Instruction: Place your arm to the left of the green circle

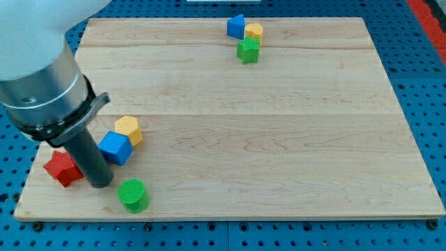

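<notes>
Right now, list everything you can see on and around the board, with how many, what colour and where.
Wooden board: one, pale wood, fills most of the view.
Perforated base: one, blue, around the board.
Green circle block: one, green, near the board's bottom left edge.
Red star block: one, red, bottom left corner.
Blue cube block: one, blue, above the green circle.
Yellow hexagon block: one, yellow, touching the blue cube at its upper right.
Blue block: one, blue, the view's top; shape unclear.
Yellow block: one, yellow, right of it.
Green star block: one, green, just below those two.
My tip: one dark rod, between the red star and the green circle, upper left of the circle.
</notes>
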{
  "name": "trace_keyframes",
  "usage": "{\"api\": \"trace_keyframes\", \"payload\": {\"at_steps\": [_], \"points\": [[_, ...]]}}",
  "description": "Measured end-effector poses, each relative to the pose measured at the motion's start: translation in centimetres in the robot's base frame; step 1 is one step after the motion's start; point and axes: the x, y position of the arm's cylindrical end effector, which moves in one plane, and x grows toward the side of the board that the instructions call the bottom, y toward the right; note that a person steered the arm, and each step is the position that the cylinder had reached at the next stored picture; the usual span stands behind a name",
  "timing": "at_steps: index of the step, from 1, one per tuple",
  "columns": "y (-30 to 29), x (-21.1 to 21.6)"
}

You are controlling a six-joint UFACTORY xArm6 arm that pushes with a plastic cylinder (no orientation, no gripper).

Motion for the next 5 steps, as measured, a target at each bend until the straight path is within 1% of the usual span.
{"api": "trace_keyframes", "payload": {"at_steps": [1, 5], "points": [[0.0, 0.0], [0.0, 2.6]]}}
